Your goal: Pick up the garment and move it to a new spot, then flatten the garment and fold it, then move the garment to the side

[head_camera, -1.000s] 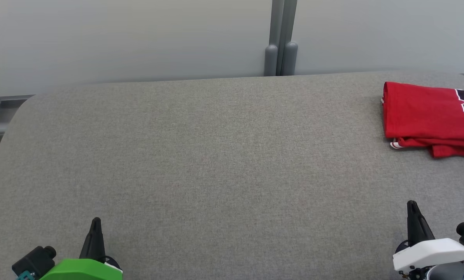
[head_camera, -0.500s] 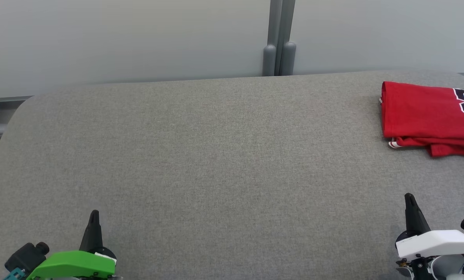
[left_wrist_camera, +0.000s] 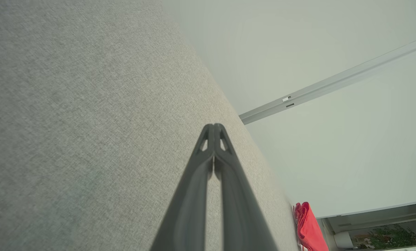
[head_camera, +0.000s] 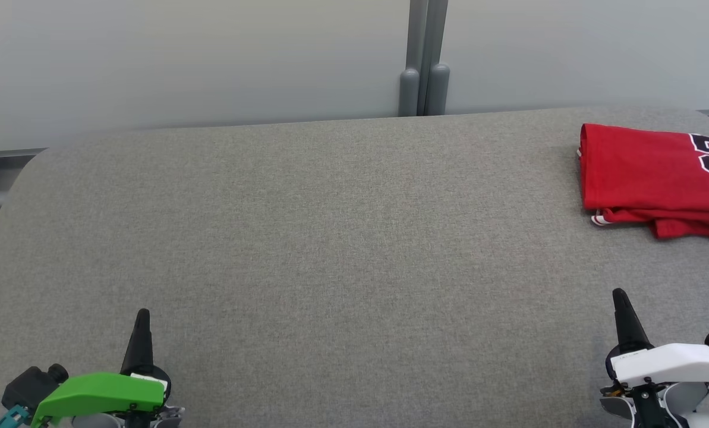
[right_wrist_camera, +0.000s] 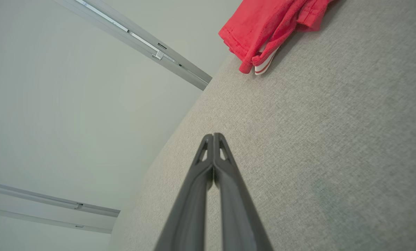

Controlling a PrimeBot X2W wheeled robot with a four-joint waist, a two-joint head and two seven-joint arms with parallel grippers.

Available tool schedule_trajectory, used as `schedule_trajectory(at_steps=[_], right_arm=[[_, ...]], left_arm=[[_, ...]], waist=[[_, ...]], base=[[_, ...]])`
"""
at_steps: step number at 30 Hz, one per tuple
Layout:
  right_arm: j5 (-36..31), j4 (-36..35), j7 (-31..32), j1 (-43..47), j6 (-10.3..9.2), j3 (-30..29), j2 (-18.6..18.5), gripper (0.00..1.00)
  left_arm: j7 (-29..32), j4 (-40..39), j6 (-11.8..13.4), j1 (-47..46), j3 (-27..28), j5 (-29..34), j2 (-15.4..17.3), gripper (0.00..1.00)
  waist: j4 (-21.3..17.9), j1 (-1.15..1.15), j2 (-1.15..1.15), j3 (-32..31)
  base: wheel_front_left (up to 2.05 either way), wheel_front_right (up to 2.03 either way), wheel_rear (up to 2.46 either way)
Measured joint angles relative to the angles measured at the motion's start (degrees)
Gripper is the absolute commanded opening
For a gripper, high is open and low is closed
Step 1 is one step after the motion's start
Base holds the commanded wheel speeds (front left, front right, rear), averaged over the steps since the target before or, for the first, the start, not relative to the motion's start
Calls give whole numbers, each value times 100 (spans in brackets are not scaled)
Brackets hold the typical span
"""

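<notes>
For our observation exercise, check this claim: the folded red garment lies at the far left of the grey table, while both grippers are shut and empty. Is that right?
Not quite. The head view shows the folded red garment at the far right of the grey table, not the left. The left gripper and right gripper are indeed shut and empty.

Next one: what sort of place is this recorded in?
Probably an indoor lab or office workspace set up for folding: a wide grey fabric-covered table, pale partition panels joined by a grey post behind it, and a folded red jersey with dark numerals at the right.
</notes>
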Motion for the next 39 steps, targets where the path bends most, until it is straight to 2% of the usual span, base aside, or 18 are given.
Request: schedule_trajectory(at_steps=[18, 39], right_arm=[[1306, 8, 283, -158, -1, 60, -23, 0], [2513, 14, 552, -339, -1, 116, -41, 0]], left_arm=[[277, -82, -22, -147, 135, -976, -46, 0], [528, -144, -65, -299, 248, -1904, -114, 0]], waist=[[-41, 0, 0, -3], [-86, 0, 0, -7]], base=[[0, 0, 0], [0, 0, 0]])
